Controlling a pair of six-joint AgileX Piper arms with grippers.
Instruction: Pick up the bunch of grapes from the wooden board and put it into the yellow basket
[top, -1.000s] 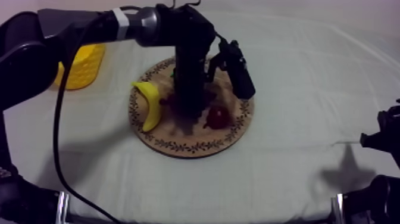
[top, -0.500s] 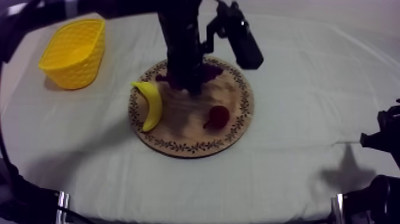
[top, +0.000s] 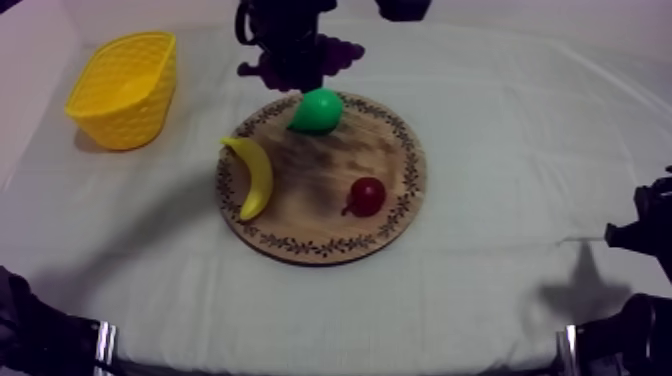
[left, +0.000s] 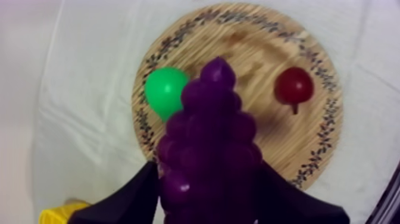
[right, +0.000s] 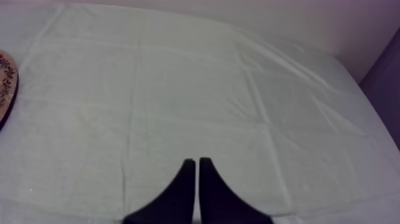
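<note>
The cloth-covered tabletop (top: 500, 120) carried the round wooden board (top: 320, 225) at its middle and the yellow basket (top: 125, 90) well apart from it, toward the left arm's side. The left claw (left: 208, 176) was pinching the bunch of grapes (left: 211, 137), one black finger down each flank of its broad end. The bunch hung in the air above the far part of the board, touching nothing there, with its narrow tip pointing away from the claw. The right claw (right: 197, 164) sat low at its own side over bare cloth, its fingers pressed together on nothing. On the board lay the banana (top: 255, 175) along the near-left rim, the pear (top: 317, 110) and the small red fruit (top: 367, 195).

The grapes looked like a light moulded toy, probably stiff enough not to crush. The knobbly sides should key well against the fingers. The wide shoulder seemed the right place to hold, since the tapering tip would likely slip out.
</note>
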